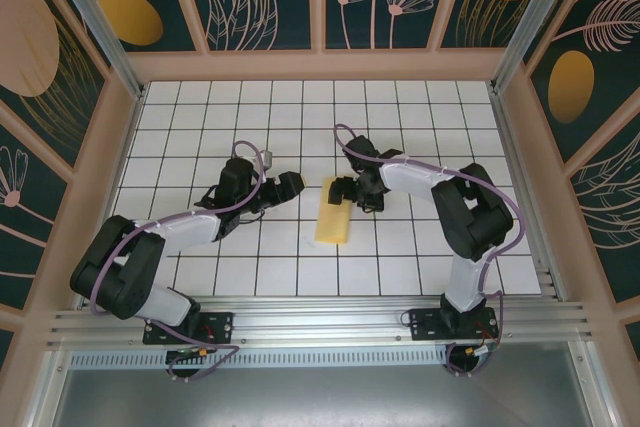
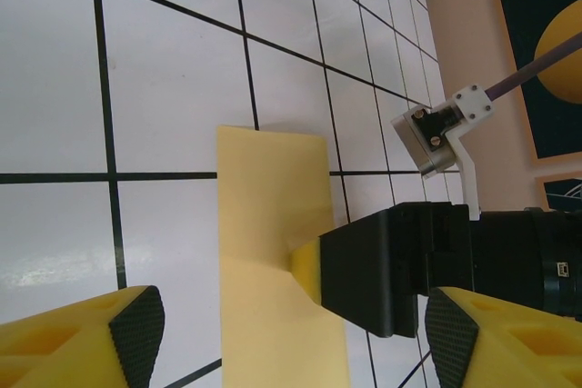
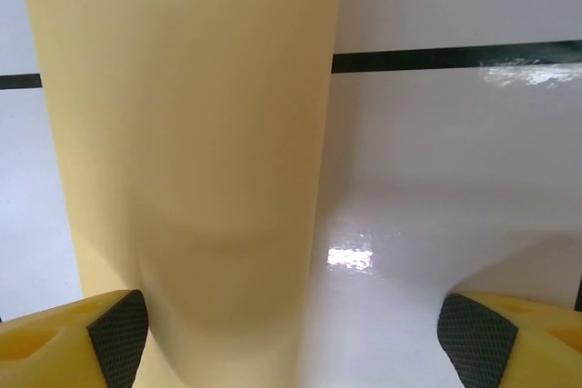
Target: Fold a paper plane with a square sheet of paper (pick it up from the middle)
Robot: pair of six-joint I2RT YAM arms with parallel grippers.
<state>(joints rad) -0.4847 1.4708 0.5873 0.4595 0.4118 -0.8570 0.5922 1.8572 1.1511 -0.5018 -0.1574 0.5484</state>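
Paper (image 1: 333,224), folded narrow, lies under right gripper (image 3: 291,338), jaws spread wide.

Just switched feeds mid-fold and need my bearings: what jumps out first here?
The pale-yellow paper, a narrow strip, lies in the middle of the white gridded table. The right gripper hangs open over its far end, and the left gripper, also open, points at it from the left.
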